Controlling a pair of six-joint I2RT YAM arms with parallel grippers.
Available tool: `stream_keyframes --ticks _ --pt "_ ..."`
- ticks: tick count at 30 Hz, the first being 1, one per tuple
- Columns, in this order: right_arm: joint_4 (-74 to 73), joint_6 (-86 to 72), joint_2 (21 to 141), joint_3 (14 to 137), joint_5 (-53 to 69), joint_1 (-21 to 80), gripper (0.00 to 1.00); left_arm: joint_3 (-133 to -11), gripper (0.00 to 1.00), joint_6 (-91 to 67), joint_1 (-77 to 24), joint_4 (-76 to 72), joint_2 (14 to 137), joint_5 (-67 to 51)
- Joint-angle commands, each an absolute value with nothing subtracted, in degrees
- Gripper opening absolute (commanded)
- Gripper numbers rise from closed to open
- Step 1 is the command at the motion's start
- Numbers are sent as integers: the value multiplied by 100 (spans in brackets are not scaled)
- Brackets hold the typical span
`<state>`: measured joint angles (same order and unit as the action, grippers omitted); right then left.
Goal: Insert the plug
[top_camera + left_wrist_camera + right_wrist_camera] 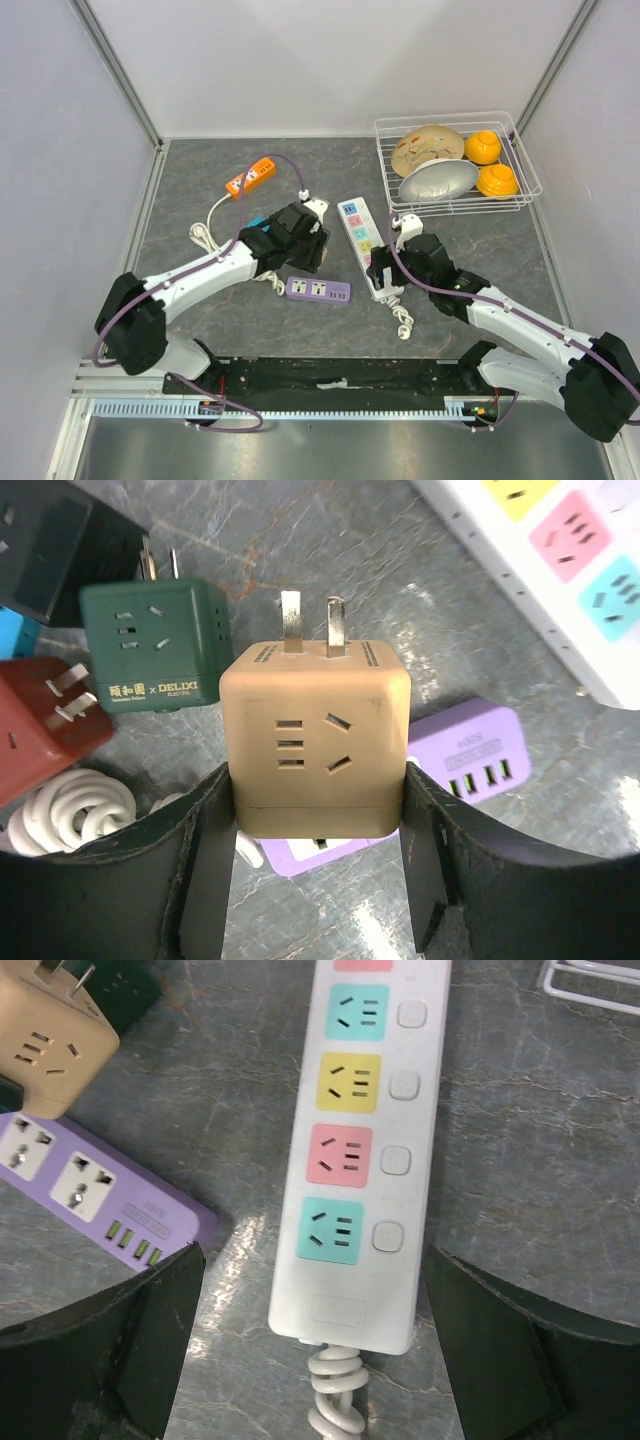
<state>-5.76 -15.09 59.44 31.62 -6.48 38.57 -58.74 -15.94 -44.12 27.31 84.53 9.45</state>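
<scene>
**A:** Up close, the left gripper (318, 815) pinches the tan plastic cube plug (315, 745) by its sides, with its two flat prongs pointing away.

**B:** The purple flat power strip (470, 755) peeks out behind it, and a dark green cube adapter (150, 650) sits just to the left.

**A:** The right gripper (312, 1280) is spread wide, straddling the cord end of the long white power strip (358, 1150).

**B:** In the far corner there's a white wire basket (520, 185).

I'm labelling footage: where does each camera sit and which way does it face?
Top external: above and behind the bases, looking down at the table; left arm, right arm show.
Left wrist: rides that wrist, facing the tan cube plug gripped by its fingers.
Right wrist: rides that wrist, looking down at the white power strip between its open fingers.
Both wrist views share the purple strip.
</scene>
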Motion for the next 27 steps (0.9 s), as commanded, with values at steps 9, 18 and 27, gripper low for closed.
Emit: stream_keyframes --ticks 9,18,27 --pt "-457 -3295 6064 4218 975 3867 98 -5441 22 447 -4878 2233 6408 27" --pt "-272 -4139 6082 4913 1766 3858 98 -5466 20 1494 -5194 2241 5986 -298" --pt "307 -4746 6337 4764 2320 3858 98 -5792 21 1898 -5361 2241 6073 -361"
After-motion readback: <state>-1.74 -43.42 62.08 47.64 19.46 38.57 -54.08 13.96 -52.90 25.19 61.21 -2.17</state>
